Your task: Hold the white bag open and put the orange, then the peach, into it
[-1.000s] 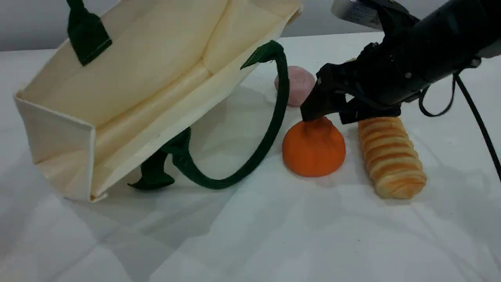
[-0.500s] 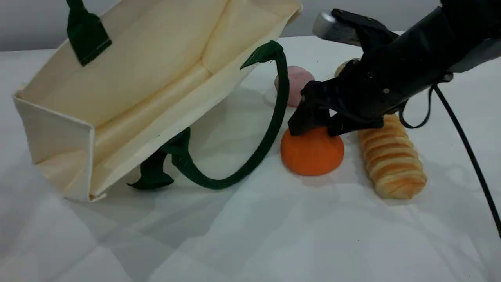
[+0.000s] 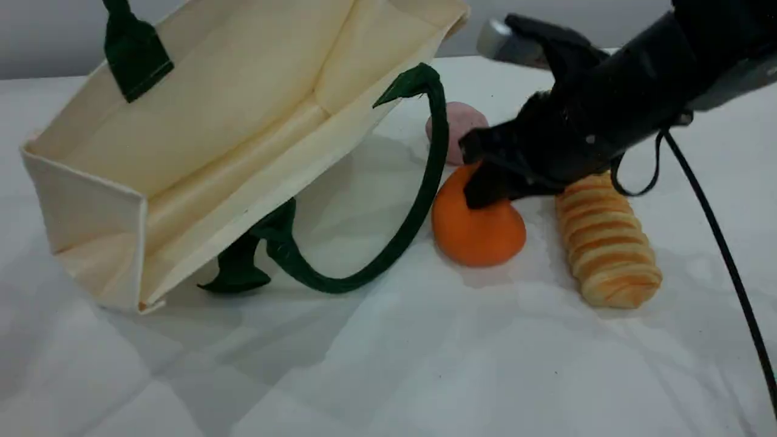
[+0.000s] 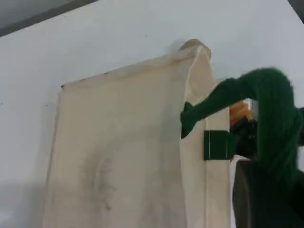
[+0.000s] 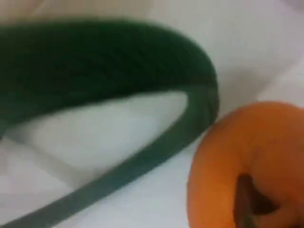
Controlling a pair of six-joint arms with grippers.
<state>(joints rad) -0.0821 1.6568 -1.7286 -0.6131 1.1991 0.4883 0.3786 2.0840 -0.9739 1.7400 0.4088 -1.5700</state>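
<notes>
The orange sits on the worktop beside the white bag, the right end effector clamped on its top; neither it nor the peach is bagged.

My right arm is glossy black, ending in a black hand; a thin black cable loops off it, with a silver-grey block above.

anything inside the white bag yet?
No fruit shows in the white bag: only bare cream lining. The orange sits outside on the table; the bag's far upper end is out of frame.
</notes>
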